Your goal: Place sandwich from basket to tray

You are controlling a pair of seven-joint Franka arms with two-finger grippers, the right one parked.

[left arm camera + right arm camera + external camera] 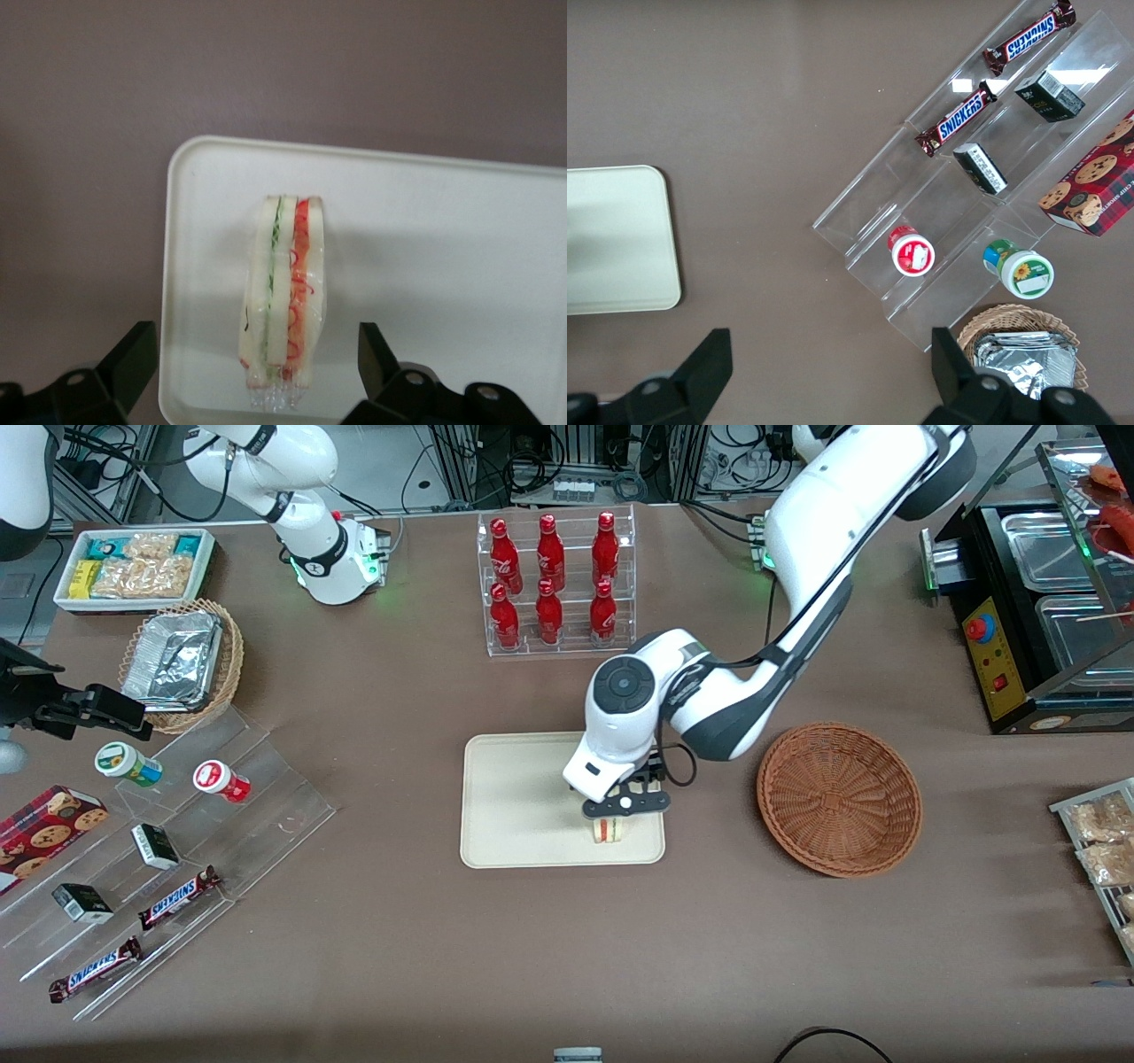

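One sandwich (285,297), and it's already sitting on the tray (523,797), standing on edge near the corner closest to the front camera, toward the working arm's end. The gripper (611,821) hangs right over it with its fingers (131,354) spread wide, one on each side of the bread and clear of it, so it's got hold of nothing. Looks to me like the drop is basically done and what's left is backing off. I'd go straight up, no sideways drift, because the wedge is balanced on a narrow edge and any nudge from a finger would probably tip it over or push it toward the rim.

Container check: the basket (838,797) sits just beside the tray and has nothing in it now. Tray holds only the sandwich. Toward the parked arm's end there's a lighter wicker basket (226,669) with a foil container (173,660) in it, and a white bin (133,567) full of snack packets
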